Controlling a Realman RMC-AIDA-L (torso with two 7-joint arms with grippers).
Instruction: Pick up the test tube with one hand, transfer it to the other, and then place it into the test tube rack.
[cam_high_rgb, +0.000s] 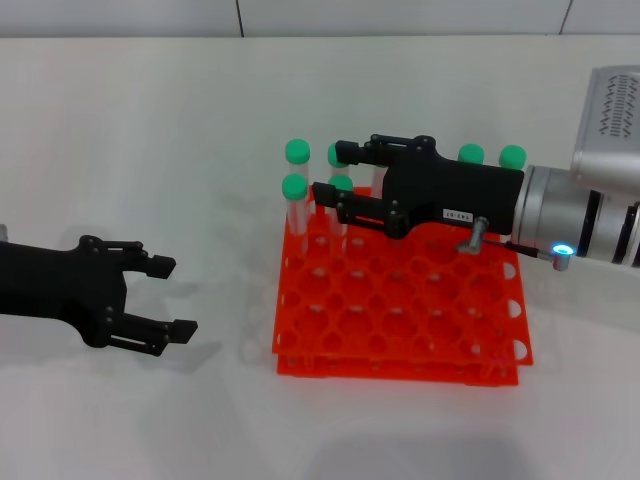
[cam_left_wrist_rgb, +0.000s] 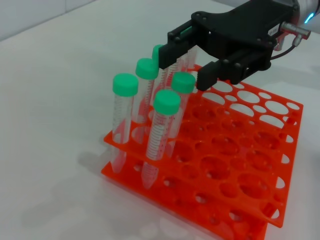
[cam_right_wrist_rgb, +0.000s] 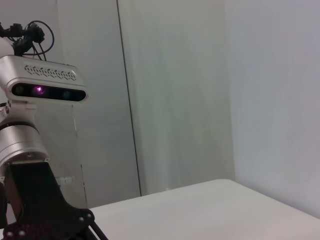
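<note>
The orange-red test tube rack lies right of centre; it also shows in the left wrist view. Several green-capped tubes stand upright at its back-left corner. My right gripper, black with a white label, reaches over that corner from the right, fingers apart. One test tube stands in a hole between them; in the left wrist view it is by the lower fingertip of the right gripper. My left gripper is open and empty, low over the table left of the rack.
Two more green-capped tubes stand at the rack's back right, behind my right wrist. The white table lies all around the rack. The right wrist view shows only a wall, a table edge and my left arm with its wrist camera.
</note>
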